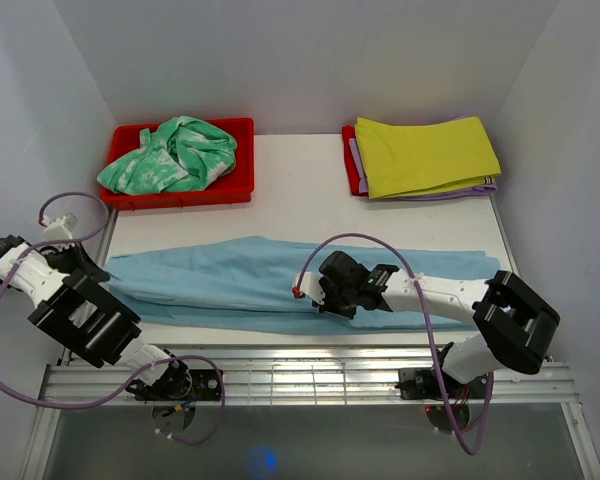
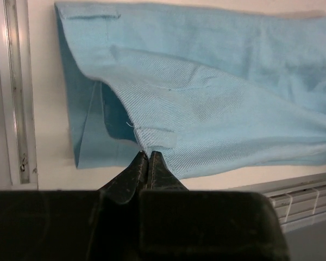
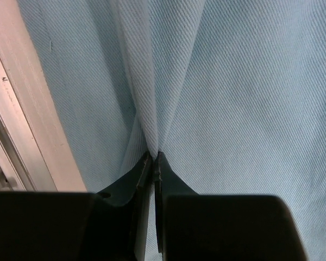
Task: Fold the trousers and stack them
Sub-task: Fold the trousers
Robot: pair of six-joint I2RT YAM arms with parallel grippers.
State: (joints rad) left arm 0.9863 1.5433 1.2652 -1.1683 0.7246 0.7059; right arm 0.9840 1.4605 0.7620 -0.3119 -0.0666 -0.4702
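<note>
The light sky-blue trousers (image 1: 240, 280) lie stretched across the table from left to right. My left gripper (image 1: 104, 273) is at their left end. In the left wrist view this left gripper (image 2: 148, 155) is shut on the near edge of the trousers (image 2: 217, 109), and the cloth slopes down from the pinch. My right gripper (image 1: 302, 291) sits over the middle of the trousers near their front edge. In the right wrist view the right gripper (image 3: 155, 155) is shut on a raised fold of the trousers (image 3: 233, 98).
A red tray (image 1: 130, 198) at the back left holds a mint-green-and-white garment (image 1: 170, 155). At the back right a folded yellow-green cloth (image 1: 425, 155) lies on a purple layer. A metal rail (image 1: 310, 372) runs along the table's near edge.
</note>
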